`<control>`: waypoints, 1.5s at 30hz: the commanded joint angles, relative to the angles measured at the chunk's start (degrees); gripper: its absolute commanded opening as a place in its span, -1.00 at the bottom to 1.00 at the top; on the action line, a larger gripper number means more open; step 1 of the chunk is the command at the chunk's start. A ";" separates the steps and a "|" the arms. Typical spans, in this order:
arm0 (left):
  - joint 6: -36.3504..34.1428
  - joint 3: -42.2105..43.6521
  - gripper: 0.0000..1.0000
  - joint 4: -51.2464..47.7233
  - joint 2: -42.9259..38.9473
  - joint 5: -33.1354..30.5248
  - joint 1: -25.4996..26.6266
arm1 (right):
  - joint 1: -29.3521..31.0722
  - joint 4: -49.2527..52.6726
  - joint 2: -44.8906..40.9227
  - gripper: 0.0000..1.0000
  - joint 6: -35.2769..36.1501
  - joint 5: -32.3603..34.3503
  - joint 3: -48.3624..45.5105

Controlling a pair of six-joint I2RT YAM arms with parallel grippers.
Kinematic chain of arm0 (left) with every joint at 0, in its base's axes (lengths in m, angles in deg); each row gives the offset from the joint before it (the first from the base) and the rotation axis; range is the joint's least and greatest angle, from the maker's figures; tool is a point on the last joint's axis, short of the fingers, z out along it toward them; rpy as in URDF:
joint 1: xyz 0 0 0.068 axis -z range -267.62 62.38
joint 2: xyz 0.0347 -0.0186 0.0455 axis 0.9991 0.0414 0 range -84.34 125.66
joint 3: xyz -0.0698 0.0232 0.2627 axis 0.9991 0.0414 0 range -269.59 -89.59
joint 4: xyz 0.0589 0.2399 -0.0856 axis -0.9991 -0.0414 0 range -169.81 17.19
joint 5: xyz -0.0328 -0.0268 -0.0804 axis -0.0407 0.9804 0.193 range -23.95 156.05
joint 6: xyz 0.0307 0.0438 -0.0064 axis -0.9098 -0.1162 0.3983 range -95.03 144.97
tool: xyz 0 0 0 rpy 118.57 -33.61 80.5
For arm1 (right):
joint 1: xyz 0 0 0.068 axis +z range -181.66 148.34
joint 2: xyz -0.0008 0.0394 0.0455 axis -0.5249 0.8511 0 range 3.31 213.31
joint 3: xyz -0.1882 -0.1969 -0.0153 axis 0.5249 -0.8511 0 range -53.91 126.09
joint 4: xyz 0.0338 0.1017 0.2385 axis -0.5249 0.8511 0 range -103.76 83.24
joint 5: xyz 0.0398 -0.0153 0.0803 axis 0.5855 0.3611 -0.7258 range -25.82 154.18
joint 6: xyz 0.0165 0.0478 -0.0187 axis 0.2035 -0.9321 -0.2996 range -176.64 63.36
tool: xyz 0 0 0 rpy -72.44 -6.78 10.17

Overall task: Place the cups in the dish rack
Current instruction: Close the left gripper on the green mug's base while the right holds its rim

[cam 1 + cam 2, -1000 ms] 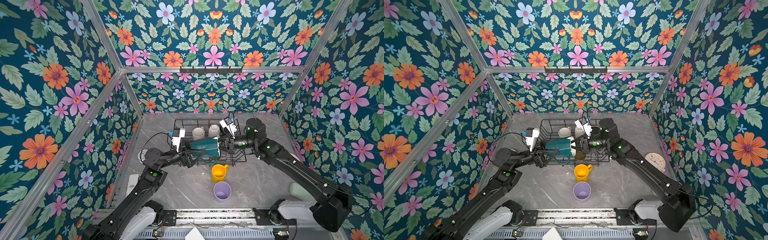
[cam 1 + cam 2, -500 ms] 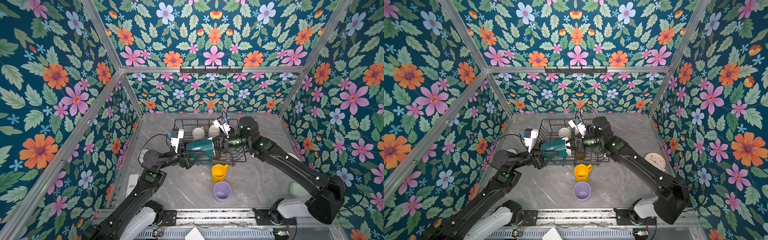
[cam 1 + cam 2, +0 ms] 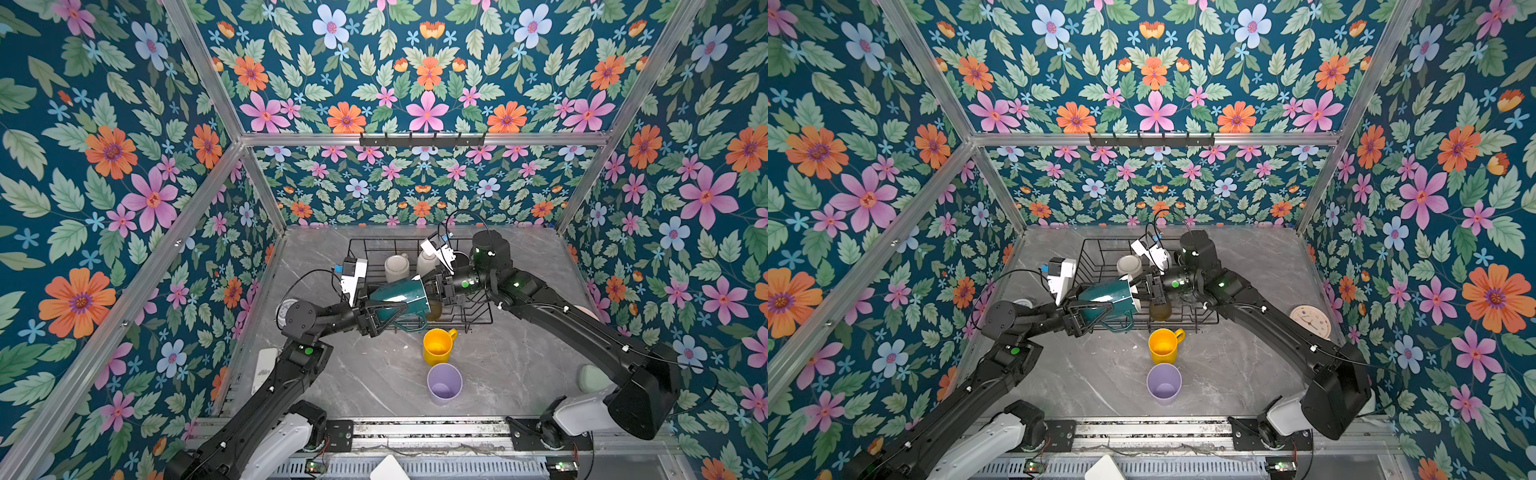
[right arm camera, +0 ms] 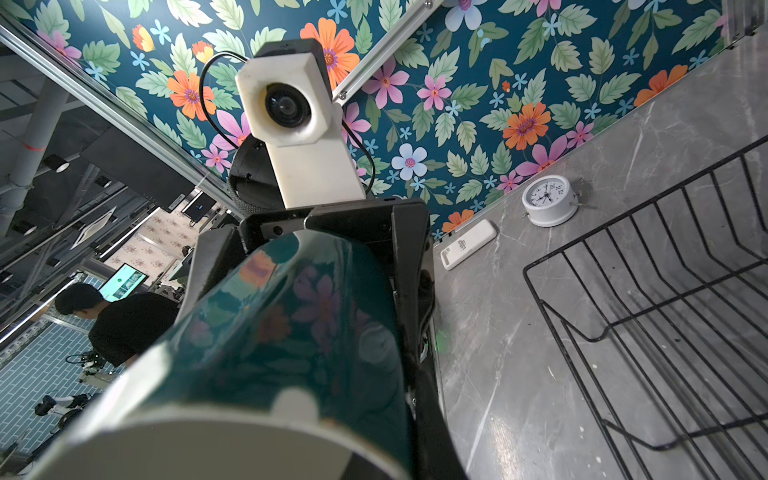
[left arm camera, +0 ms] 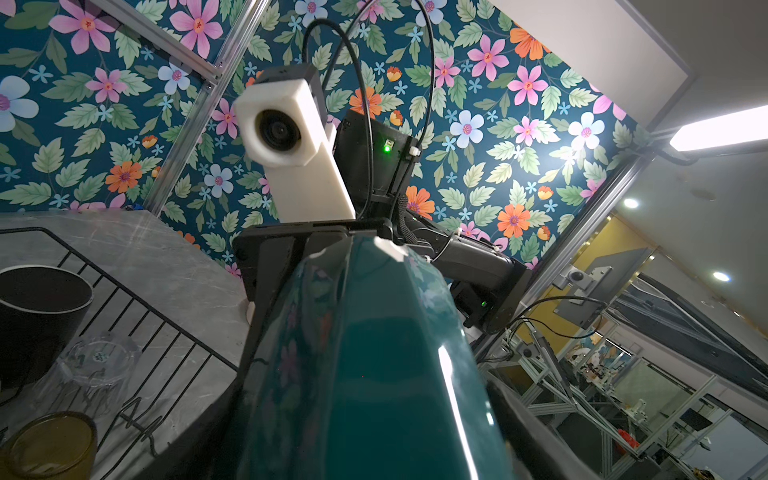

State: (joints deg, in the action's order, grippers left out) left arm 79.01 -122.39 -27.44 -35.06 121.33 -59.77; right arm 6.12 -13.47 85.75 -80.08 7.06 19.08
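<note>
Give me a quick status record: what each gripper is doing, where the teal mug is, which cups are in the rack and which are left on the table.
left gripper: jaws straddle the base end of the teal mug; firm grip not certain
right gripper: shut on the teal mug's rim
teal mug: on its side, in the air over the front-left of the dish rack
in rack: upturned white mug, pale mug, black cup, amber glass, clear glass
on table: yellow mug, lilac tumbler, both upright
</note>
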 commanded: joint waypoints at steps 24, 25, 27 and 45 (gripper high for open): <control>3.02 -0.99 -1.00 8.52 1.70 4.68 0.42 | 0.18 1.77 2.08 -0.89 1.06 3.41 2.78; 2.75 -1.19 -1.00 7.86 1.66 4.53 0.36 | 0.00 1.69 1.95 -0.87 0.92 3.38 2.70; 1.48 -1.64 -1.00 5.94 1.48 4.14 0.36 | -0.42 1.24 1.53 -0.83 0.18 3.25 2.29; -6.80 -5.64 -1.00 -7.60 0.34 -0.35 0.27 | -3.18 1.10 -1.19 -0.40 -2.19 2.91 -0.01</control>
State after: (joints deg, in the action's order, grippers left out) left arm 74.14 -126.94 -37.19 -34.36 121.09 -59.51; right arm 3.47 -10.72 85.18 -81.83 8.06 19.32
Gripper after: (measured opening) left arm 0.830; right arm 0.291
